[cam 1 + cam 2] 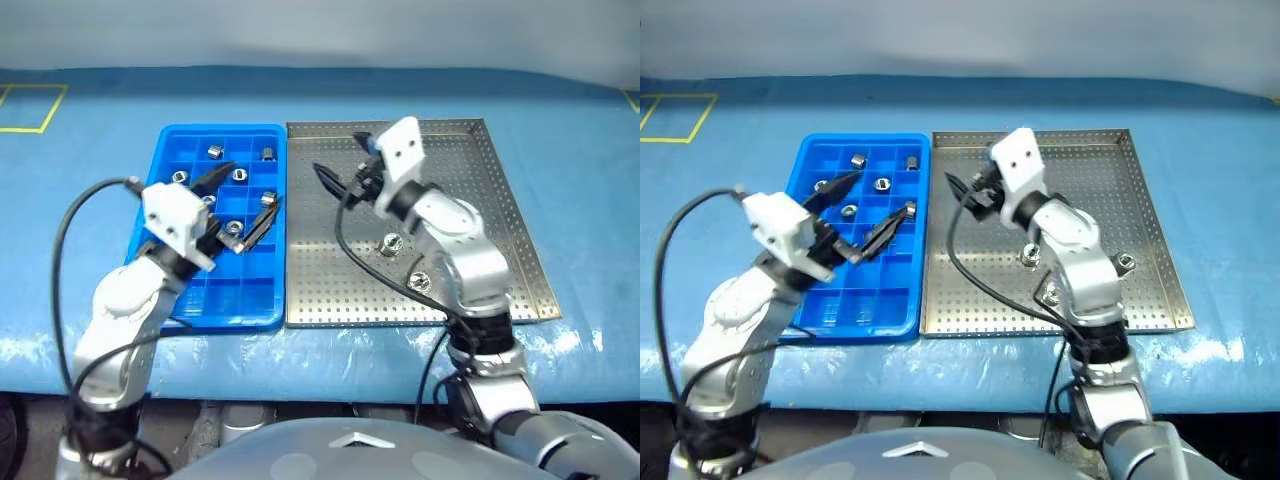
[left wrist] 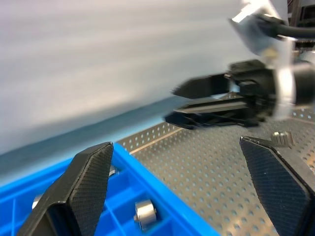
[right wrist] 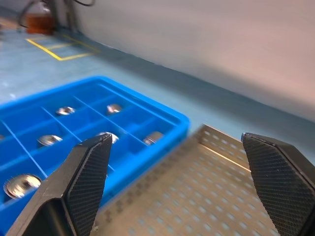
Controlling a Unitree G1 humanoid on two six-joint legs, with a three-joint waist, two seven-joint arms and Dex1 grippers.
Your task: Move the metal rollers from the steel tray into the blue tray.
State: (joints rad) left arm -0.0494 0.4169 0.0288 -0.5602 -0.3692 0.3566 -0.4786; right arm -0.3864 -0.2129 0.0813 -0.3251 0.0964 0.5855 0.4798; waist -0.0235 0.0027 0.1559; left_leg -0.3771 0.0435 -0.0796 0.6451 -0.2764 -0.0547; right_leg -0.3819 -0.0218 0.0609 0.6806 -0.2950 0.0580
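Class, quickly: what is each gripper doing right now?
Left gripper: open, empty, over the bright blue plastic compartment tray.
Right gripper: open, empty, over the perforated steel tray.

Left gripper (image 1: 238, 203) and right gripper (image 1: 338, 175), both raised, fingers spread wide.

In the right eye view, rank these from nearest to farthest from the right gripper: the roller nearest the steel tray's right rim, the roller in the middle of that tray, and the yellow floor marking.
1. Middle roller, below the right gripper on the steel tray.
2. Right-rim roller, farther right.
3. Yellow marking, far left, beyond the blue tray.
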